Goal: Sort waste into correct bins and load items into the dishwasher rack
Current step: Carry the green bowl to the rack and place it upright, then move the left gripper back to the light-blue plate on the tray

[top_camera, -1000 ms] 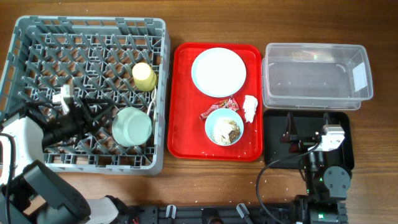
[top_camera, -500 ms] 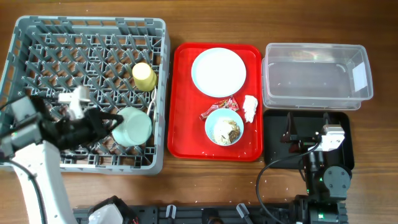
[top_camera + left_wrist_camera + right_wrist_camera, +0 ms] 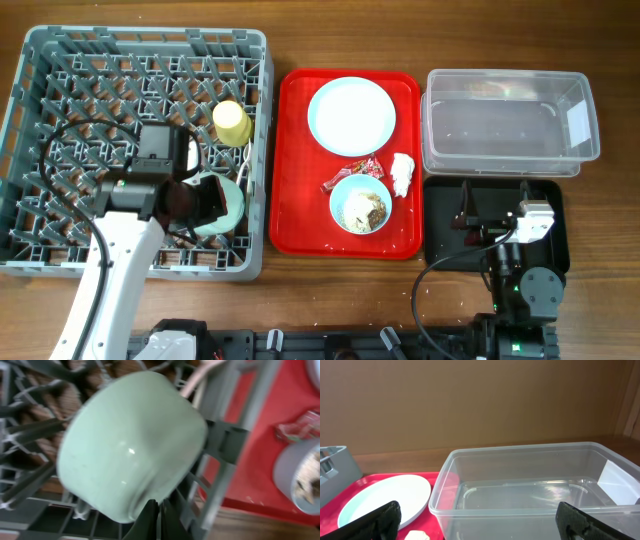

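An upturned mint bowl (image 3: 127, 442) rests in the grey dishwasher rack (image 3: 60, 60), beside a yellow cup (image 3: 231, 122) and a cream utensil handle (image 3: 200, 377). My left gripper (image 3: 158, 520) is shut with nothing between its fingers, its tips right against the bowl's lower edge. On the red tray lie a pale blue plate (image 3: 351, 115), a red-and-white wrapper (image 3: 358, 172), a white tissue (image 3: 402, 173) and a second bowl (image 3: 360, 205) holding brown scraps. My right gripper (image 3: 487, 525) stands open and empty over the black tray (image 3: 440, 225), facing the clear tub (image 3: 535, 485).
The red serving tray (image 3: 300, 215) lies between the rack and the two bins. The rack's upright pegs (image 3: 120, 90) crowd around the left arm (image 3: 125, 250). Bare wooden table runs along the front edge (image 3: 330, 290).
The left arm swung from the rack's left side rightward to the mint bowl, and its gripper closed. The right arm has not moved.
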`<state>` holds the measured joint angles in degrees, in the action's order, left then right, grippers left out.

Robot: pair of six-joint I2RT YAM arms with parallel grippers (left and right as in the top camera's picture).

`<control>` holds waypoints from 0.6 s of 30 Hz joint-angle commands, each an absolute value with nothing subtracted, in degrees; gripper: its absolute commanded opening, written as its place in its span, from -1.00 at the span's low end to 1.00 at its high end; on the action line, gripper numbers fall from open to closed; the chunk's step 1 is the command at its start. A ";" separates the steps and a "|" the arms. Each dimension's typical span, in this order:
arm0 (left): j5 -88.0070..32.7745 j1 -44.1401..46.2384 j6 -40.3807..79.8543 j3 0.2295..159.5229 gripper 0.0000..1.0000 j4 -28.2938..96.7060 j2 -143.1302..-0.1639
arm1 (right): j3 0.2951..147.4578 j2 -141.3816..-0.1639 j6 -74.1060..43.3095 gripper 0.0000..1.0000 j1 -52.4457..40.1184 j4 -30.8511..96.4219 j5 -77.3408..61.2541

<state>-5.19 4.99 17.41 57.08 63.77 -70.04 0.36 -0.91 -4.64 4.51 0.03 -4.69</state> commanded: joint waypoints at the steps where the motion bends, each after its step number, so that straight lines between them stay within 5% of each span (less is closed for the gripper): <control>1: 4.19 5.56 23.11 57.91 -0.81 63.35 -71.72 | 0.30 -0.64 -4.64 1.00 4.73 -0.14 -4.49; 15: 5.63 5.56 23.18 57.93 -0.73 57.06 -75.70 | 0.30 -0.64 -4.64 1.00 4.73 -0.14 -4.49; 18: 9.32 5.56 23.18 57.91 -0.50 56.12 -75.77 | 0.30 -0.64 -4.64 1.00 4.73 -0.14 -4.49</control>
<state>4.86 5.41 22.70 57.67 56.55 -74.54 0.36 -0.91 -4.64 4.51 0.03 -4.69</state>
